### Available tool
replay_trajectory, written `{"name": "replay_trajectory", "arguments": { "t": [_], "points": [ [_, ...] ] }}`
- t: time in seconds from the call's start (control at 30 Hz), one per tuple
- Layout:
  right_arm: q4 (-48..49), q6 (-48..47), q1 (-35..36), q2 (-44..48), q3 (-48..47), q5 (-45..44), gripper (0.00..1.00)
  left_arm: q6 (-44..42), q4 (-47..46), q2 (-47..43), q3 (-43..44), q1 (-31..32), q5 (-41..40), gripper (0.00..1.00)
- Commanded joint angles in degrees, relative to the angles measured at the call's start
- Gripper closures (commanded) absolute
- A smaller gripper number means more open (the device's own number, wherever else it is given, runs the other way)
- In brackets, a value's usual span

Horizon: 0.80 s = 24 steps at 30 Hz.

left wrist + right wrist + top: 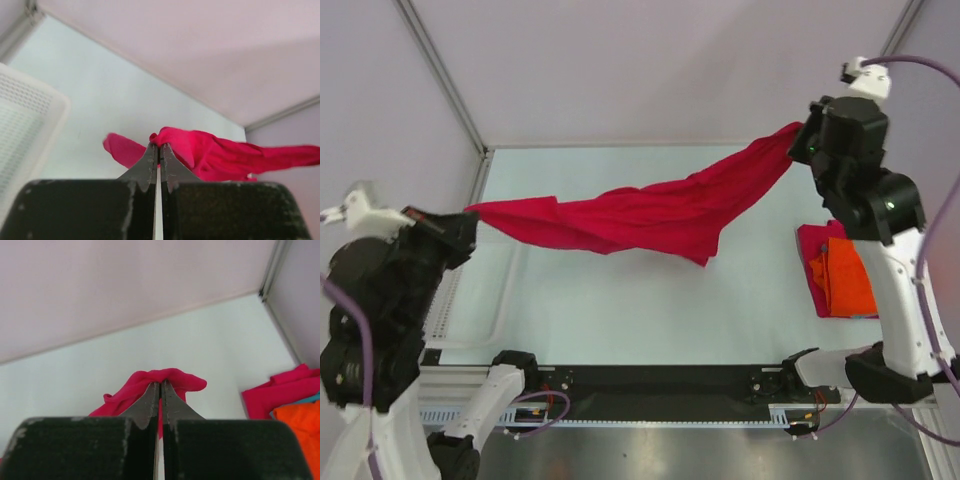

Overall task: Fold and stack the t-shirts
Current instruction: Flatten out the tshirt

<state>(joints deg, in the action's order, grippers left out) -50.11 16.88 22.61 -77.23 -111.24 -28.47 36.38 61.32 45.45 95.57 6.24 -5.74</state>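
Note:
A crimson red t-shirt (640,212) hangs stretched in the air between my two grippers, sagging in the middle above the table. My left gripper (472,222) is shut on its left end; the left wrist view shows the jaws (159,147) pinched on the cloth (210,152). My right gripper (802,138) is shut on its right end, high at the back right; the right wrist view shows the jaws (161,385) pinched on the cloth (172,376). A stack of folded shirts lies at the right: orange (842,280) on top, magenta-pink (814,250) below, a teal edge (307,399) showing.
A white lattice basket (25,130) stands at the left edge of the table, seen in the left wrist view. The pale table (640,300) is bounded by walls at the back and sides. The right arm (895,260) rises over the folded stack.

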Motion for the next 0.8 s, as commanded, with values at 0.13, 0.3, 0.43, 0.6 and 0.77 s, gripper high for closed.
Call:
{"name": "replay_trajectory", "arguments": {
  "t": [0.13,0.3,0.43,0.6,0.77],
  "points": [
    [-4.47,-1.24,0.5,4.37,-10.83,-6.6,1.0,0.53,2.75,-5.63,4.98,-0.53,-10.35,1.0],
    [-4.47,-0.63,0.5,4.64,-10.93,-6.6,1.0,0.53,2.66,-5.9,4.72,-0.53,-10.96,1.0],
    [-6.22,0.68,-0.98,1.74,-10.93,-4.06,1.0,-0.34,2.14,-4.68,3.58,-0.53,-8.86,1.0],
    [-7.11,4.64,-7.31,-8.08,-6.63,17.54,1.0,-0.26,-1.18,-2.83,-5.72,-0.53,-3.33,1.0],
    [-3.95,4.56,-6.8,-20.83,3.29,33.47,1.0,1.76,-6.47,-3.0,-18.89,-0.53,2.55,1.0]
  ]
}}
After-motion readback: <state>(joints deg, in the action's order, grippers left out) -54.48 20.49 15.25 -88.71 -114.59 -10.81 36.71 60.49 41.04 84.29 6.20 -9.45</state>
